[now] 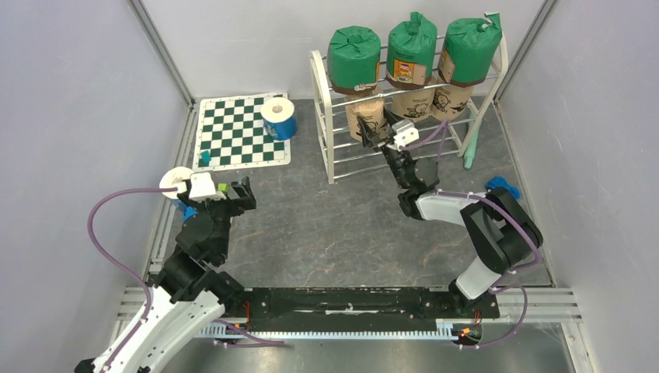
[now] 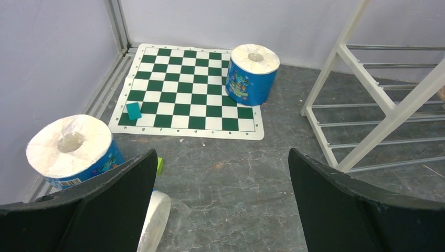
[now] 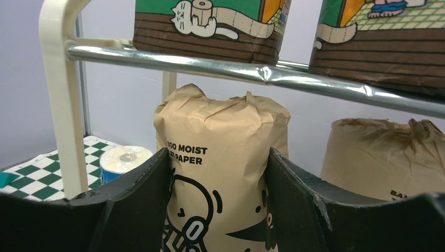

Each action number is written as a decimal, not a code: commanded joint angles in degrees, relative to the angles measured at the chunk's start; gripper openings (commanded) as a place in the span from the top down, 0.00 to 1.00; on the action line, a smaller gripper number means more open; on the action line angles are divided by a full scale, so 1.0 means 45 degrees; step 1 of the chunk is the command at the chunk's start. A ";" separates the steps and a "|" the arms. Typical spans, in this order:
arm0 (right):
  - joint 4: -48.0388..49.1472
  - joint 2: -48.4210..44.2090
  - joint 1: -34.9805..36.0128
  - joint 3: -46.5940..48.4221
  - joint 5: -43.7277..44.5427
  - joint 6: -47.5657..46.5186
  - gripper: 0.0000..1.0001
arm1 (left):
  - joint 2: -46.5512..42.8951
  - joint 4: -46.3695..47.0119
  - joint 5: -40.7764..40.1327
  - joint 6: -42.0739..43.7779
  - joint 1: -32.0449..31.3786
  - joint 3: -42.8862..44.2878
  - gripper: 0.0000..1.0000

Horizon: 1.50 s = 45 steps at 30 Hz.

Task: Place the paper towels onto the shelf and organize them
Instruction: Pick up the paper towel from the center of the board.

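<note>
black fingers [image 3: 136, 199] of the right gripper [image 3: 218, 173] are seen closest, pressed against both sides of a tan roll [image 3: 220, 131], which is held upright on the second tier of the shelf [image 3: 57, 79], at its left end. two more tan rolls [image 1: 435, 99] are stood on the same tier to its right, and three green rolls [image 1: 412, 47] are lined up on the top tier, just above a chrome rod [image 3: 210, 65].

the left gripper [image 2: 220, 157] is held wide apart with nothing in it, well above the floor. one blue-wrapped roll [image 2: 73, 149] is stood just beside its left finger, another blue-wrapped roll [image 2: 253, 73] is stood on the corner of the chessboard mat [image 2: 178, 89], and a white wrapped shape [image 2: 155, 215] under the finger cannot be identified with certainty.

the step in hand is judged to be the seating of the last tan roll. next, the grip would need to be released and the fingers drawn straight back and low, so that the chrome rod is not struck and the roll is not tipped. the blue-wrapped rolls are not yet shelved.
</note>
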 commanded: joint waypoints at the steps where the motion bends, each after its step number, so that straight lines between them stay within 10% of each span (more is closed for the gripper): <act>1: 0.1823 -0.1087 -0.0030 -0.0661 -0.0201 0.0034 0.59 | 0.0118 0.0484 0.0422 0.0386 0.0087 -0.0105 0.00; 14: 0.1094 -0.3986 -0.0031 -0.3226 -0.1560 0.1179 0.60 | 0.0451 0.0445 0.2455 -0.0521 0.0088 0.0159 0.00; 27: -0.2732 -0.7882 0.0096 -0.4878 -0.6908 0.1356 0.62 | 0.4777 -0.1349 0.8887 -0.3930 0.0086 0.4845 0.00; 45: -0.3689 -0.8376 0.0787 -0.4948 -0.9441 0.1092 0.61 | 0.8729 -0.2379 1.3590 -0.4712 0.0077 0.6907 0.13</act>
